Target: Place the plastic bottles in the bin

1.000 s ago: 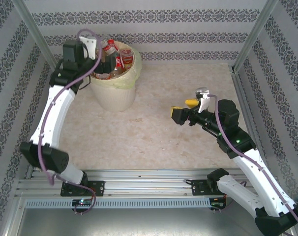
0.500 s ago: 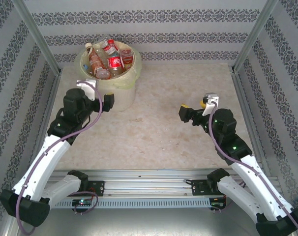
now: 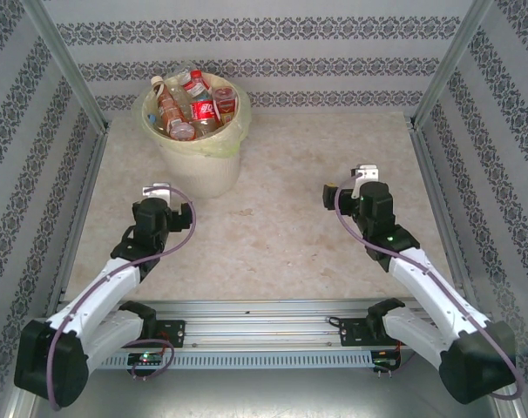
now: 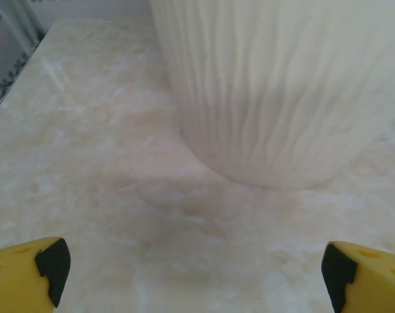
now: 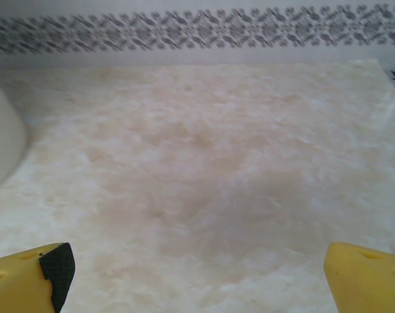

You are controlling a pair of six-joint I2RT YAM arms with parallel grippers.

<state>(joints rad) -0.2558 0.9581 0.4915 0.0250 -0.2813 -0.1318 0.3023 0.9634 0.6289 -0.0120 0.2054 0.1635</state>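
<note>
The bin [image 3: 199, 171], cream-white with a pale yellow liner, stands at the table's far left. Several plastic bottles [image 3: 195, 106] with red and orange labels lie heaped inside it. My left gripper [image 3: 165, 204] hangs low over the table just in front of the bin, open and empty. In the left wrist view the bin's ribbed wall [image 4: 282, 91] rises close ahead of the open left gripper [image 4: 192, 270]. My right gripper [image 3: 348, 188] sits at the right side, also open and empty. The right wrist view has bare table ahead of the right gripper [image 5: 194, 274] and the bin's side [image 5: 0, 140] at the left edge.
Patterned walls with metal posts [image 3: 65, 65] close in the table on three sides. The marble-look tabletop [image 3: 273, 218] lies bare between the two arms. A metal rail [image 3: 264, 313] runs along the near edge at the arm bases.
The left arm has come away from the bin's rim, down and back toward the near edge. The right arm has also come down, shifting slightly right. Both grippers stayed open.
</note>
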